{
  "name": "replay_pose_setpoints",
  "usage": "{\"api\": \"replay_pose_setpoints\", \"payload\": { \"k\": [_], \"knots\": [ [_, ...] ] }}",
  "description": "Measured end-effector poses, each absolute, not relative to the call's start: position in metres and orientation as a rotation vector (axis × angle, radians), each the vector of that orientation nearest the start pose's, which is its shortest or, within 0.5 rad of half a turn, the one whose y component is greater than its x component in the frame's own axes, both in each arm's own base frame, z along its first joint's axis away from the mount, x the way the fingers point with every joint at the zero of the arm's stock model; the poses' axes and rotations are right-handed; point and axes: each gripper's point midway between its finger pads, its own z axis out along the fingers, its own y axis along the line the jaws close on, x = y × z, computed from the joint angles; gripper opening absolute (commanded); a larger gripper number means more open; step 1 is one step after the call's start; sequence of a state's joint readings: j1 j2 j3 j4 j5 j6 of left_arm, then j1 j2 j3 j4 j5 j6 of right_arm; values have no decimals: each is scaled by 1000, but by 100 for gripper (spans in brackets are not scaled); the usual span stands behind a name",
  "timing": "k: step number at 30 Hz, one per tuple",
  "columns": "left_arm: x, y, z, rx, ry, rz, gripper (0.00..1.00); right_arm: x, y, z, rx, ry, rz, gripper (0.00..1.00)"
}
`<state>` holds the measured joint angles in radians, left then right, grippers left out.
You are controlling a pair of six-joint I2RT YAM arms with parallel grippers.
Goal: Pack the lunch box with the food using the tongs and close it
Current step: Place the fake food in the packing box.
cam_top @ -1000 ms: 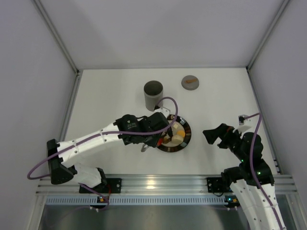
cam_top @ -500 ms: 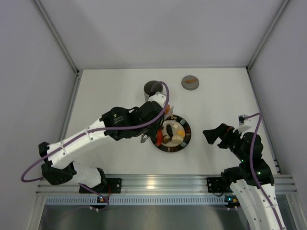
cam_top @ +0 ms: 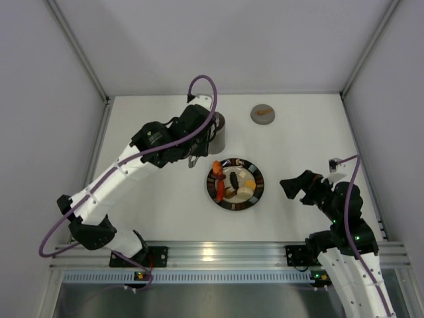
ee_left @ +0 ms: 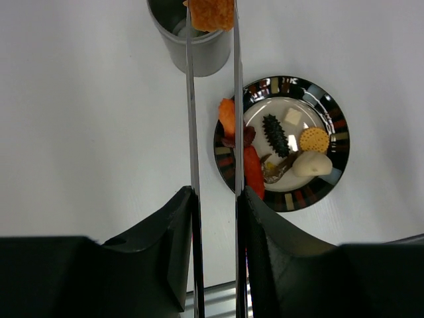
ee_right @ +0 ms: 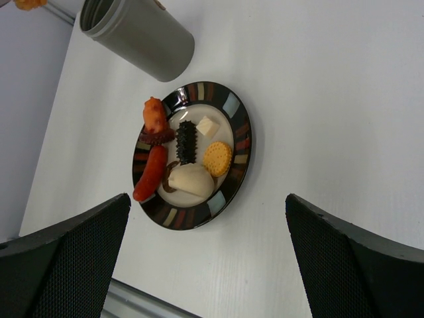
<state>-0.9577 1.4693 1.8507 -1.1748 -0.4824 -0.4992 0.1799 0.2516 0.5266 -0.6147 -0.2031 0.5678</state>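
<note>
Now, landmark = dark round plate (ee_left: 334, 116) w/ striped rim, on white table (ee_left: 79, 132). Far-left of plate, close but not touching: tall dark-grey cylindrical lunch box (ee_left: 199, 56), upright, mouth open, not capped. Beyond plate to far-right, well apart: flat grey round lid (cam_top: 263, 113) w/ orange mark, lying on table.

Over table, left of plate: left gripper (ee_left: 215, 245), squeezed nearly closed on long thin silver metal tongs (ee_left: 193, 132), black fingers pressing both slim arms from outside. Arms of tongs near-parallel, narrow gap, tips pinched on orange crumbly food piece (ee_left: 211, 13). Held over lunch box mouth, well above rim.

On plate, rest of food:
- Left side, along rim: orange lump (ee_left: 227, 116) & long red piece (ee_left: 254, 173), w/ small dark-red bit (ee_left: 248, 136) betw. them.
- Centre: black spiky piece (ee_left: 273, 136).
- Right side: small cream cube (ee_left: 292, 117), round yellow cracker (ee_left: 313, 139), pale rounded piece (ee_left: 311, 163).

To right of plate, well apart: right gripper (cam_top: 295, 187), fingers spread wide, empty; plate & lunch box both visible past them in right wrist view.
</note>
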Motion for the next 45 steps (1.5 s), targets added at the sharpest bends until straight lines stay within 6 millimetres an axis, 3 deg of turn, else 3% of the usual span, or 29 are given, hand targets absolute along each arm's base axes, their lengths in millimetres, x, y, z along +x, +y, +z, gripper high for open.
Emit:
{"api": "replay_pose_setpoints", "payload": {
  "k": [5, 17, 25, 34, 45],
  "knots": [
    [276, -230, 309, 251, 2296, -132, 20, 186, 92, 192, 238, 1947, 692, 99],
    [308, -223, 292, 234, 2329, -121, 24, 186, 92, 192, 231, 1946, 688, 100],
    [313, -229, 274, 272, 2364, -106, 33, 186, 92, 192, 230, 1945, 688, 99],
    [315, -231, 274, 275, 2358, -112, 52, 186, 92, 192, 230, 1945, 688, 100],
    [314, -233, 275, 284, 2358, -121, 52, 186, 92, 193, 230, 1943, 688, 100]
  ]
}}
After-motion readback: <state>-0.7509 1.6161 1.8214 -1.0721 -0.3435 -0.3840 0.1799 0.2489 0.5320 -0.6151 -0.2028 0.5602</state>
